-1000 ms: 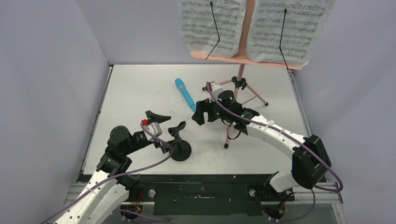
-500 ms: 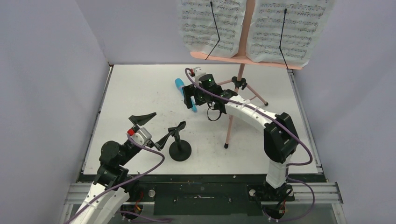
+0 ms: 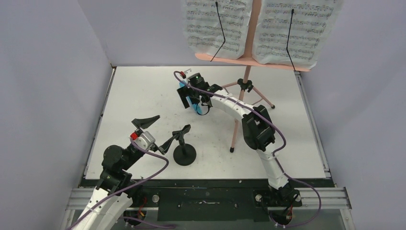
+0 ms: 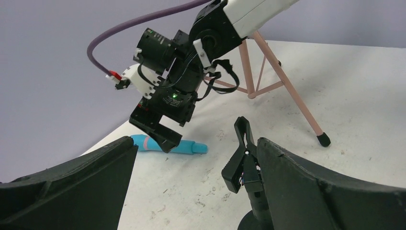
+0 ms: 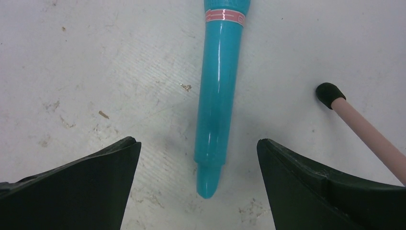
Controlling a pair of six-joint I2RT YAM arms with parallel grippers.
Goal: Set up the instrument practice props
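Note:
The bright blue microphone (image 5: 218, 96) lies flat on the white table, its narrow tail end between the fingers of my right gripper (image 5: 196, 142). That gripper hangs open just above the microphone (image 3: 195, 106) and touches nothing. The small black mic stand (image 3: 184, 154) stands upright on its round base, its clip (image 4: 242, 153) empty. My left gripper (image 3: 158, 130) is open just left of it, holding nothing. The pink music stand (image 3: 247, 72) stands at the back on tripod legs. It carries two white sheet-music pages (image 3: 218, 26) held by black wire arms.
Grey walls close in the table (image 3: 143, 91) on the left, back and right. One pink tripod leg (image 5: 368, 139) with a black foot reaches down close to the microphone's right. Another leg (image 3: 234, 136) runs toward the table's front. Purple cables trail from both wrists.
My right arm has stretched back and left, from beside the tripod to over the microphone. My left gripper drew back from the mic stand and has held still since.

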